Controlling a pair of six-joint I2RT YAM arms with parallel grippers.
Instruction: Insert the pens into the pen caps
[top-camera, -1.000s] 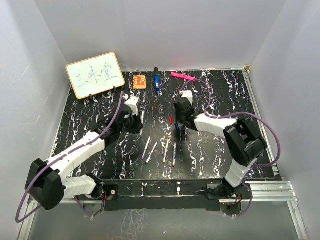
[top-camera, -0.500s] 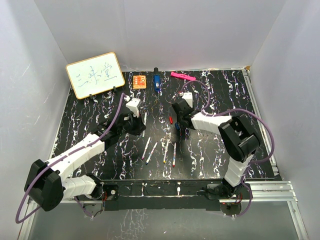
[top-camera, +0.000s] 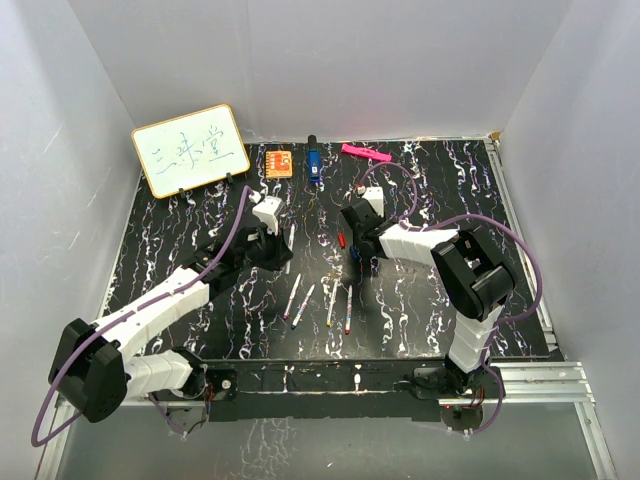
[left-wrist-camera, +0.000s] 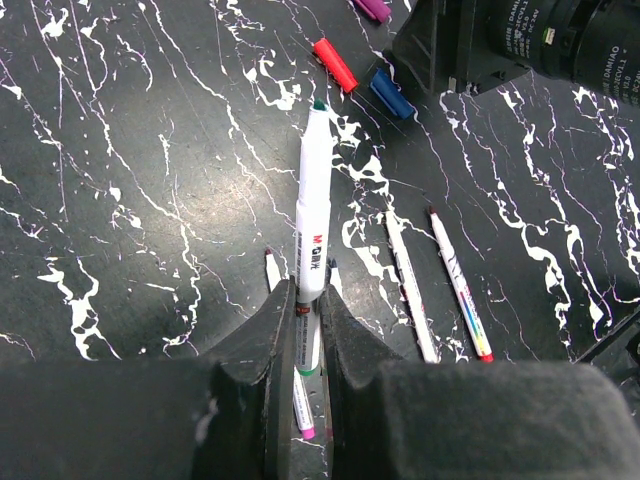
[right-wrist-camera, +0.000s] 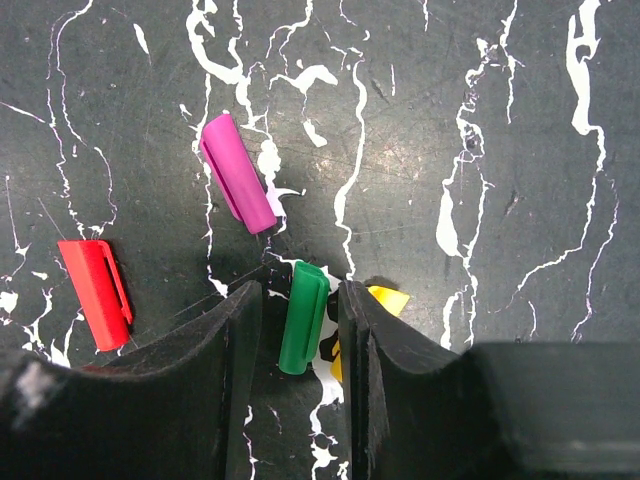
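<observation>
My left gripper (left-wrist-camera: 308, 300) is shut on a white pen with a green tip (left-wrist-camera: 312, 200) and holds it above the table; in the top view it is left of centre (top-camera: 272, 238). My right gripper (right-wrist-camera: 300, 295) is open and low over the table, its jaws either side of the green cap (right-wrist-camera: 303, 316), with a gap on the left side. The yellow cap (right-wrist-camera: 385, 300) is partly hidden behind the right finger. The purple cap (right-wrist-camera: 238, 173) and red cap (right-wrist-camera: 95, 293) lie just beyond. The blue cap (left-wrist-camera: 392, 92) lies beside the red one. Several pens (top-camera: 332, 303) lie in front.
A whiteboard (top-camera: 190, 150) stands at the back left. An orange block (top-camera: 279, 163), a blue-and-black object (top-camera: 313, 163) and a pink bar (top-camera: 366, 153) lie along the back edge. White walls enclose the black marbled table (top-camera: 180, 215).
My right gripper has moved down and settled over the caps. My left gripper has edged right with the pen still in it.
</observation>
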